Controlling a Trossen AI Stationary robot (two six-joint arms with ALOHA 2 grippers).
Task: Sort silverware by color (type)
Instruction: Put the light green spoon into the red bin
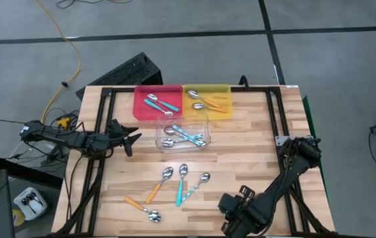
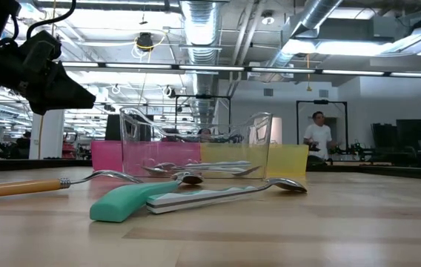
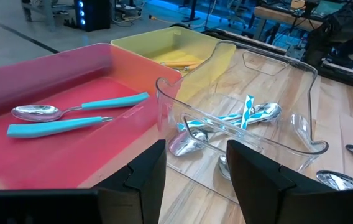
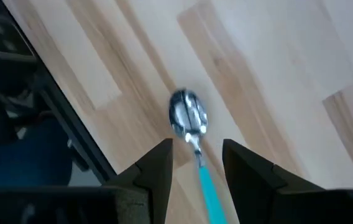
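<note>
Left gripper (image 1: 134, 137) fingers parted and empty, mid-left beside clear tray (image 1: 183, 132), right gripper (image 1: 226, 210) fingers parted and empty, lower right, five spoons (image 1: 182, 184) loose on bench (image 1: 254, 152)

The wooden table (image 1: 254, 142) has a light plank top with a black frame along its edges. At the far side, a red tray (image 1: 156, 102) and a yellow tray (image 1: 208, 99) stand side by side, touching. A clear tray (image 1: 183, 132) stands just in front of them. Five spoons lie on the bare wood nearer the front: an orange-handled spoon (image 1: 160, 183), a teal-handled spoon (image 1: 181, 184), a pale blue-handled spoon (image 1: 196, 186), a second orange-handled spoon (image 1: 142, 208) at front left, and a second teal-handled spoon under the right gripper.
</note>
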